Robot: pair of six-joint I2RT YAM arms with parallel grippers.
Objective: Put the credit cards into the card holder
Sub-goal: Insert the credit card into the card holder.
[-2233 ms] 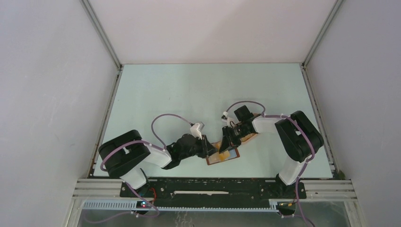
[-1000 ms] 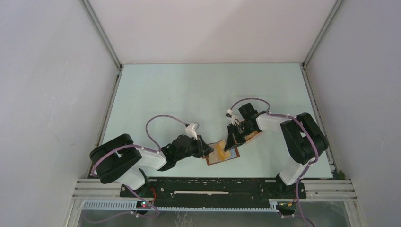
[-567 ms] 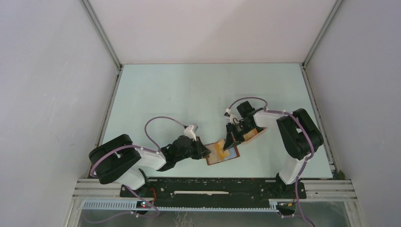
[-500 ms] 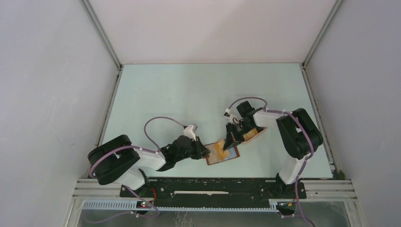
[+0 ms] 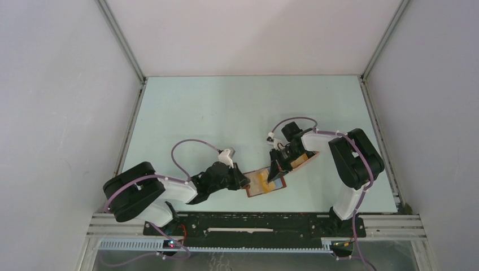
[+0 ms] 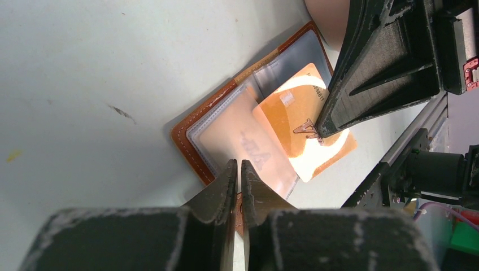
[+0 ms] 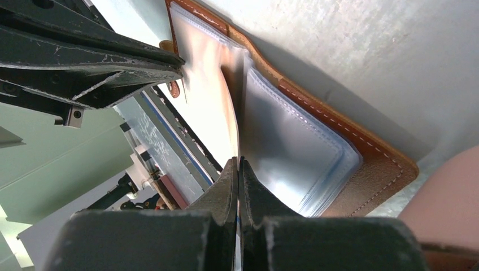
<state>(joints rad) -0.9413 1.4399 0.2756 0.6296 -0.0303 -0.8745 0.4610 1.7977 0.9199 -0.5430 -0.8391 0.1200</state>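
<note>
Card holder (image 6: 189, 135) of stitched brown leather lies open just ahead of the left gripper (image 6: 238, 168), whose shut jaws rest on its near edge, the arm stretched low. Only this wrist view shows us the glossy orange card (image 6: 285, 110) face-on. From the right wrist we see it edge-on, clamped in the closed right gripper (image 7: 238, 165), over clear plastic sleeves (image 7: 294, 141).

Looks like a robotics lab cell from my seat — plain white panels (image 5: 62, 113) boxing in a pale-green table (image 5: 226, 107), aluminium rails (image 5: 120, 44) at the corners, the left arm (image 5: 169, 192) and right arm (image 5: 356, 161) bolted to a black base plate (image 5: 254, 223), purple cables (image 5: 182, 148) looping — slotted wire duct (image 5: 135, 244) below.
</note>
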